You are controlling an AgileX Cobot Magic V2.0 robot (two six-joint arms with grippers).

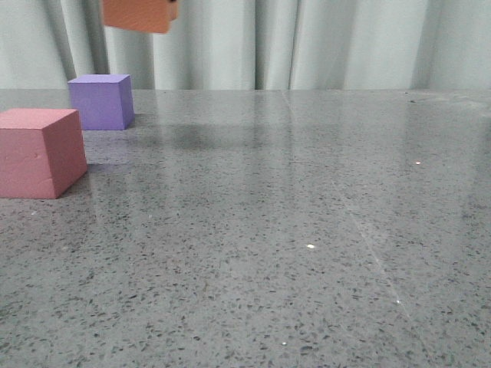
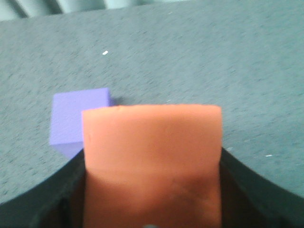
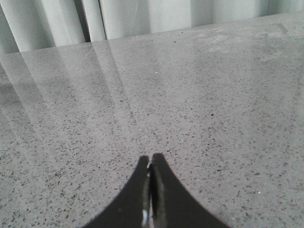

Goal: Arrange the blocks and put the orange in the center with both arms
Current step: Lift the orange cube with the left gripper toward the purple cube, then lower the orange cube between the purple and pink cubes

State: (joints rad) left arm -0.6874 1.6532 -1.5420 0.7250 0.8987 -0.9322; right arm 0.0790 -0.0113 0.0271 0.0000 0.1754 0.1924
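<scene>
The orange cube hangs high above the table at the top left of the front view, with a dark gripper part at its right edge. In the left wrist view my left gripper is shut on this orange cube, its black fingers on both sides. The purple cube stands on the table far left; it shows under the orange cube in the left wrist view. The pink-red cube stands nearer, at the left edge. My right gripper is shut and empty above bare table.
The grey speckled table stretches to the right and front. A pale curtain hangs behind the table's far edge.
</scene>
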